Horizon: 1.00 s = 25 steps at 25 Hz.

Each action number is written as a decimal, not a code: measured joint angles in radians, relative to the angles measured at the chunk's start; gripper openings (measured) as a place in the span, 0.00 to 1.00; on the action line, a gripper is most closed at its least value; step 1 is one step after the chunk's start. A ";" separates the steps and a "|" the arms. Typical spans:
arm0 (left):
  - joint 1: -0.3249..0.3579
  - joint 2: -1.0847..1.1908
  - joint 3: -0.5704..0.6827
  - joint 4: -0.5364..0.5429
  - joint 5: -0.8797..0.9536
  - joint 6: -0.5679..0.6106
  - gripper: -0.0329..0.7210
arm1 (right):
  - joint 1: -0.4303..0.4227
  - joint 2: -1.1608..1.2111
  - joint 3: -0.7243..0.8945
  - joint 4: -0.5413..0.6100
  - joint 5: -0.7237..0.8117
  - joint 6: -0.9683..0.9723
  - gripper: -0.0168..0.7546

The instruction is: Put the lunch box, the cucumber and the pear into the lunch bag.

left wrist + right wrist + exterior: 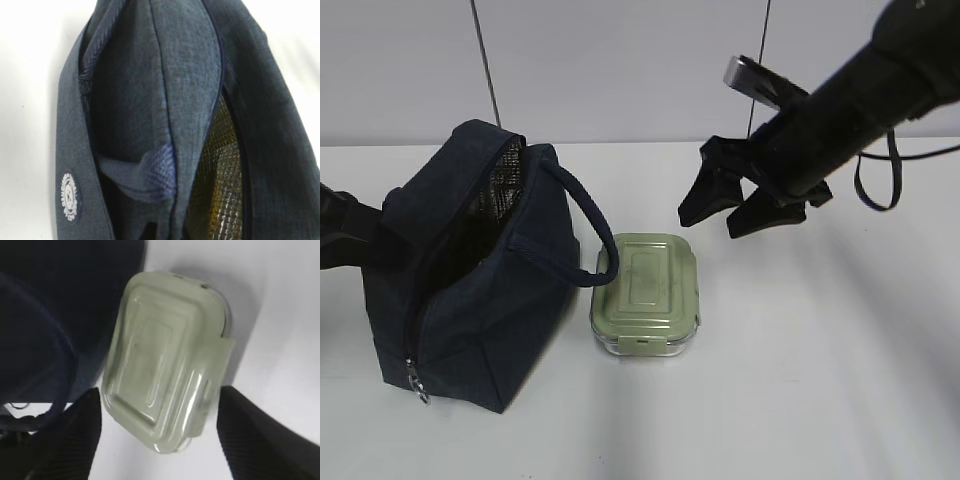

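right jaws [733,215] hang apart above the box [646,294], which touches the open bag [470,290] on the bench [820,380]; left jaws are shut.

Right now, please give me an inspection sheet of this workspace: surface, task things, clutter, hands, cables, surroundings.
Surface: plain white table.
Task things: large dark navy fabric lunch bag standing open, silvery lining showing; small glass lunch box with sage-green clip lid beside it, closed. Cucumber and pear: nothing seen.
Clutter: nothing seen.
Hands: right hand open, above the box, empty. Left hand: closed on the bag's rim.
Cables: black loop on right arm.
Surroundings: pale panelled wall.
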 joint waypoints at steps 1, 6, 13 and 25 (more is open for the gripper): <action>0.000 0.000 0.000 0.000 0.000 0.000 0.04 | -0.023 0.000 0.052 0.110 -0.017 -0.093 0.74; 0.000 0.000 0.000 0.000 -0.003 0.000 0.04 | -0.084 0.037 0.146 0.392 0.006 -0.344 0.74; 0.000 0.000 0.000 0.000 -0.003 0.000 0.04 | -0.086 0.148 0.151 0.424 0.043 -0.410 0.74; 0.000 0.000 0.000 0.000 -0.012 0.000 0.04 | -0.086 0.205 0.151 0.475 0.044 -0.440 0.74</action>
